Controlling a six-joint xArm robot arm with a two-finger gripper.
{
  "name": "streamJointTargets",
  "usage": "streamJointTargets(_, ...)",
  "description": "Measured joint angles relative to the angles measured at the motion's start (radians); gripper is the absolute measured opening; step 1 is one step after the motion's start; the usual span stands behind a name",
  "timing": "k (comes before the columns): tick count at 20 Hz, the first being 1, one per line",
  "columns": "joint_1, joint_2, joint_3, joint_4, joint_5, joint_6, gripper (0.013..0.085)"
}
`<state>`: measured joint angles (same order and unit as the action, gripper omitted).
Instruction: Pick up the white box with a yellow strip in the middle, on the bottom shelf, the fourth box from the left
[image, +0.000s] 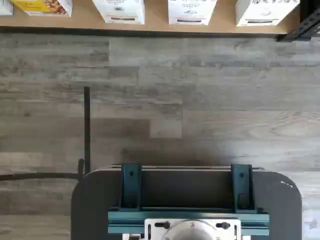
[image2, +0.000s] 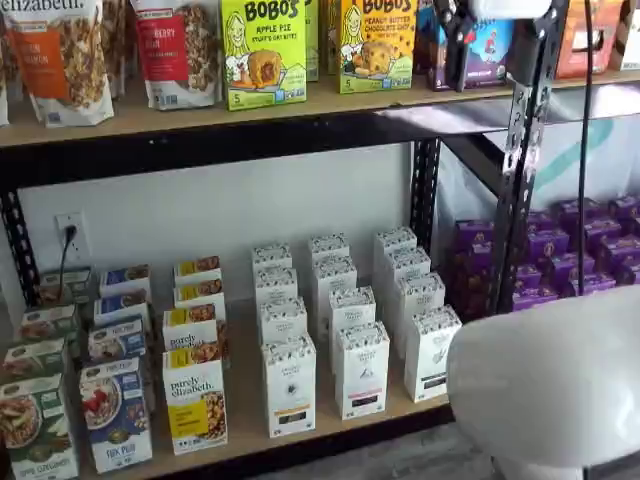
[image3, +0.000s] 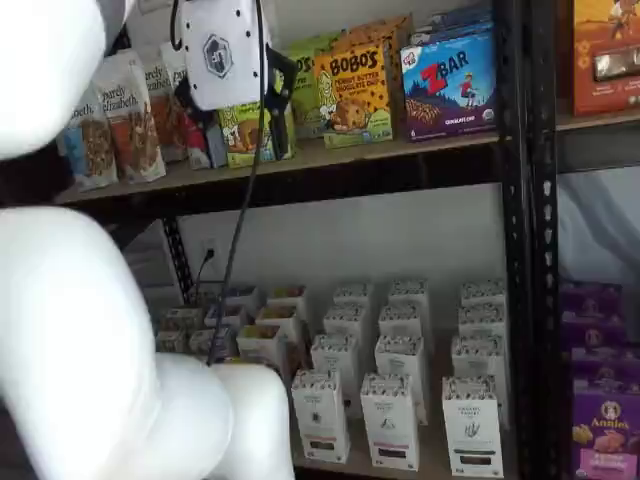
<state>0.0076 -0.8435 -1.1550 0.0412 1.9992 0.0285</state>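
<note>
The white box (image2: 290, 385) stands at the front of the bottom shelf (image2: 250, 438), right beside a yellow "purely elizabeth" box (image2: 196, 408). It shows in both shelf views, and the white box (image3: 320, 415) heads a row of like cartons. The wrist view catches the white box (image: 119, 11) at the shelf's front edge (image: 155, 21). My gripper (image3: 240, 125) hangs high up at the level of the upper shelf, far above the box. Its black fingers (image2: 455, 55) stand apart and hold nothing.
White arm links (image3: 80, 330) fill the foreground. More white cartons (image2: 362, 368) stand to the target's right, and cereal boxes (image2: 115, 415) to its left. Black uprights (image2: 520, 170) flank the purple boxes (image2: 560, 250). A dark mount with teal brackets (image: 187, 195) sits over grey plank floor (image: 200, 100).
</note>
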Motion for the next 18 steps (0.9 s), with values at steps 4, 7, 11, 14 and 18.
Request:
streamJointTargets(4,-0.020,-0.015,0.026,0.043,-0.033,-0.004,0.0850)
streamJointTargets(7,-0.005,-0.016,0.038,0.044,-0.044,0.011,0.0850)
streamJointTargets(11,0.007,-0.016,0.049,0.044,-0.055,0.022,0.0850)
streamJointTargets(14,0.017,-0.016,0.061,0.040,-0.066,0.030,0.0850)
streamJointTargets(18,0.037,-0.023,0.086,0.030,-0.095,0.044,0.0850)
